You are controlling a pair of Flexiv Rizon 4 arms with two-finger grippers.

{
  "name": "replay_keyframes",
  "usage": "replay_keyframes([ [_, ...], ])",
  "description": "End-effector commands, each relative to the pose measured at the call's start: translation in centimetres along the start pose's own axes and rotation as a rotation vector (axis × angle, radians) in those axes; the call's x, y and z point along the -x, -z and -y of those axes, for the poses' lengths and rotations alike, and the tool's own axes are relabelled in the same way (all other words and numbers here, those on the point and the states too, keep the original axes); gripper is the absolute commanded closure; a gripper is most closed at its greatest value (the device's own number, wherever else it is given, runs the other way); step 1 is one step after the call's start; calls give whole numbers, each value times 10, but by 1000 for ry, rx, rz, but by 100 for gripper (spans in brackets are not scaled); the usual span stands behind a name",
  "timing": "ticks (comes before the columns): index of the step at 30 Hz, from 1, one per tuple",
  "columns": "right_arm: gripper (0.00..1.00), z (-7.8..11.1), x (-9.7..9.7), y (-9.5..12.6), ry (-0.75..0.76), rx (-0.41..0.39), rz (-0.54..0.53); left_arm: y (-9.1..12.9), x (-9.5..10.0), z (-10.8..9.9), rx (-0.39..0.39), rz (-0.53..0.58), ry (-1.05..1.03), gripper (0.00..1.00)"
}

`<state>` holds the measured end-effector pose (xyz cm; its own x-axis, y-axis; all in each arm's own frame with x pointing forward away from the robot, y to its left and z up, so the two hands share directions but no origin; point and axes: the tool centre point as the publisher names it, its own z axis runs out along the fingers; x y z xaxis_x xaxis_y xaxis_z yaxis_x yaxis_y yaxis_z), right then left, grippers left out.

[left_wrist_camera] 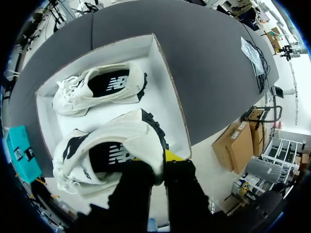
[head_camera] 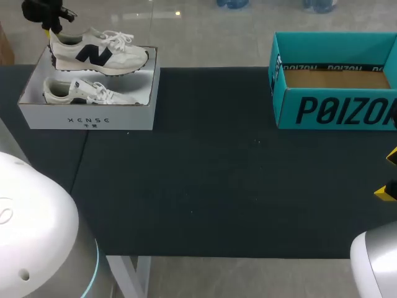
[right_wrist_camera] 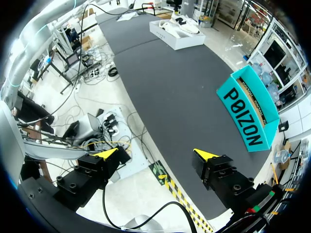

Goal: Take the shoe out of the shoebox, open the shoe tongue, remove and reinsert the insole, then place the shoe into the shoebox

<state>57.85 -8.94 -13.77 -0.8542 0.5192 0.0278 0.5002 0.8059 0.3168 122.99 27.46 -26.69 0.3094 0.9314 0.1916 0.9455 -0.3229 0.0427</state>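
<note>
A white shoebox (head_camera: 87,115) stands at the table's far left. One white sneaker (head_camera: 84,93) lies inside it. A second white sneaker with a dark side mark (head_camera: 99,54) hangs over the box's far side, with my left gripper (head_camera: 48,31) shut on its heel. In the left wrist view the left gripper (left_wrist_camera: 160,167) pinches the heel collar of that sneaker (left_wrist_camera: 116,141), and the other sneaker (left_wrist_camera: 97,87) lies ahead in the box (left_wrist_camera: 167,97). My right gripper (head_camera: 388,175) stands open at the right edge; in its own view the right gripper (right_wrist_camera: 155,154) holds nothing.
An open teal cardboard box (head_camera: 335,81) stands at the far right of the dark table mat (head_camera: 211,180); the teal box (right_wrist_camera: 248,116) also lies ahead of the right gripper. The white shoebox (right_wrist_camera: 177,34) sits far off at the table's other end.
</note>
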Motion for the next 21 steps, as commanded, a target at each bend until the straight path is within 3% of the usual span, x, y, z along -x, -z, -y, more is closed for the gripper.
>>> replay_keyframes([
  [1, 0, -3, 2, 2, -1, -9, -6, -22, -1, -10, -8, 0, 9, 100],
  [21, 0, -3, 2, 2, -1, -9, -6, -94, 7, -21, -44, 37, -4, 100],
])
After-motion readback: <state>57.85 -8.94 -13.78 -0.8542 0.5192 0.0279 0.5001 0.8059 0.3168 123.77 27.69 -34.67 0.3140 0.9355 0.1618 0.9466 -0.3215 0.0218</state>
